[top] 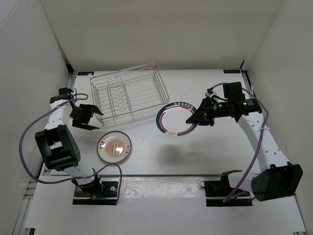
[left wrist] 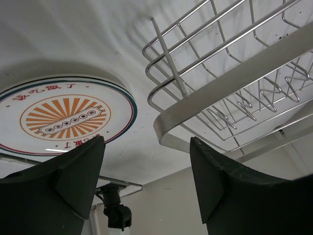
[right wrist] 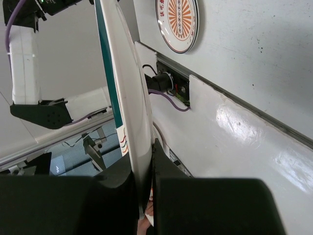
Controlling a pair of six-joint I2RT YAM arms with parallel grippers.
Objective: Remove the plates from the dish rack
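Top external view: right gripper is pinched on the rim of the teal-rimmed plate, holding it just beside the dish rack, probably to set it down. Left gripper hangs wide and empty by the rack's corner, above the orange plate already on the table.

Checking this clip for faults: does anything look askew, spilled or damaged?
Nothing spilled or broken. The dish rack sits askew on the table, and the teal-rimmed plate hangs pinched by its rim in the right gripper.
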